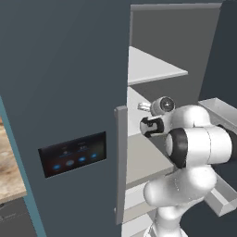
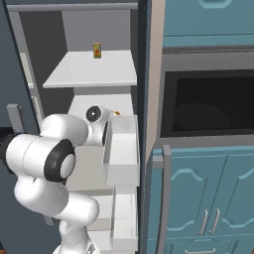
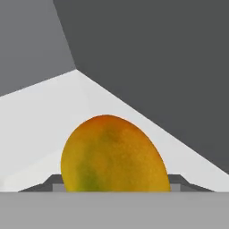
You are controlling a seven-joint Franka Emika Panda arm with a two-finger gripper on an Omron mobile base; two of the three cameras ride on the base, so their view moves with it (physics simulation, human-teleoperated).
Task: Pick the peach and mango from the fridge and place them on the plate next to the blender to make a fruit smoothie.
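1. The fridge (image 1: 69, 92) stands open, its white shelves (image 2: 94, 69) in sight, and the arm reaches onto the middle shelf.
2. On the upper shelf, near the back, stands a small yellow-brown container (image 2: 97, 50), upright and alone.
3. The mango (image 3: 114, 154) lies on the white middle shelf close to the back corner; in the hand view it sits right between the two dark fingertips (image 3: 53, 182).
4. The gripper (image 3: 115, 185) looks wide open around the mango, and the contact at either side is hidden, so a firm hold is not shown.
5. Two white door bins (image 2: 121, 149) hang on the open door.
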